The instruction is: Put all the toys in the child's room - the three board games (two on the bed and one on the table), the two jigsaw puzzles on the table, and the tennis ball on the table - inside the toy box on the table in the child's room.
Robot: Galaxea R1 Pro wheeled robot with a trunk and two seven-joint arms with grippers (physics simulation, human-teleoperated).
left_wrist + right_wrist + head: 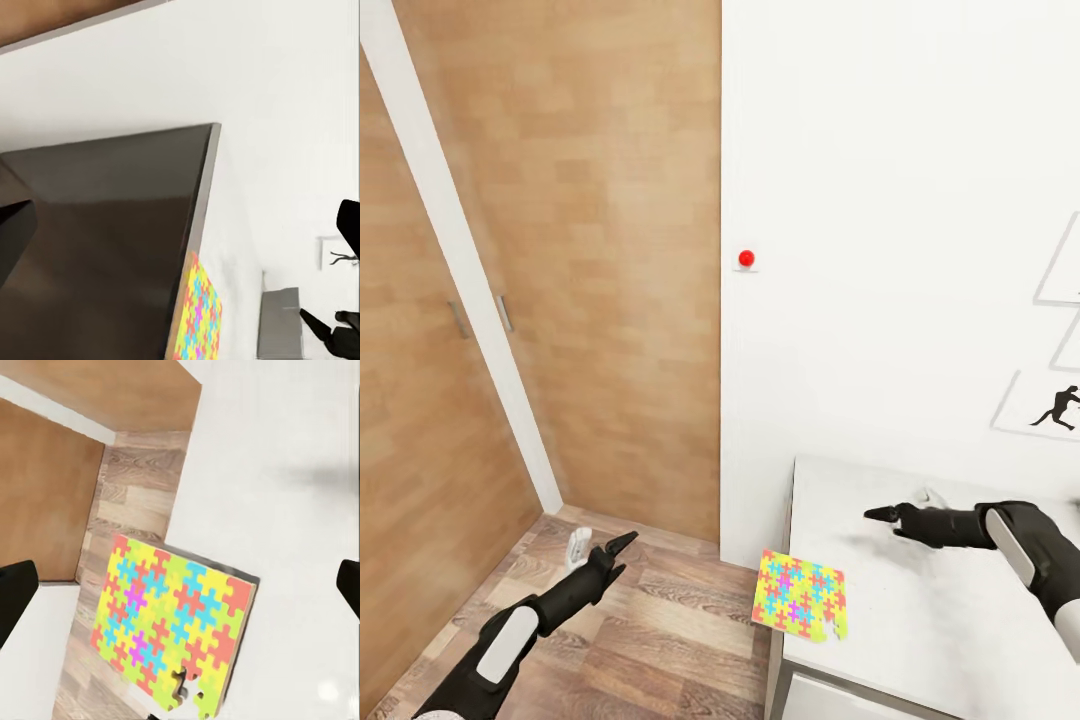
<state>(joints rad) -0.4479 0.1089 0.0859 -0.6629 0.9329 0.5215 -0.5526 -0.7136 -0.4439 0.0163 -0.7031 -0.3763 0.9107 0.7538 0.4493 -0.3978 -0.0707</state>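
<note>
Overhanging the near left corner of the table (920, 600), a jigsaw puzzle (801, 596) lies flat with roughly half its area on the light tabletop and the rest projecting out over the wood-plank floor (660, 620). Its interlocking pieces are yellow, green, red, blue and pink; in the right wrist view the jigsaw puzzle (171, 622) has one piece missing at an edge. In the left wrist view the same puzzle (199, 315) appears edge-on at the table's rim. The right gripper (890, 512) hovers above the tabletop, to the right of and beyond the puzzle, apart from it; its dark fingers stand spread and hold nothing. The left gripper (603, 548) hangs over the floor to the left of the table, well apart from the puzzle, its jaws likewise parted and empty. Behind stand wooden wardrobe doors (560, 250) on the left and a white wall (880, 250) bearing a small red button (746, 259) and a baseball-player silhouette picture (1050, 408) at far right.
</note>
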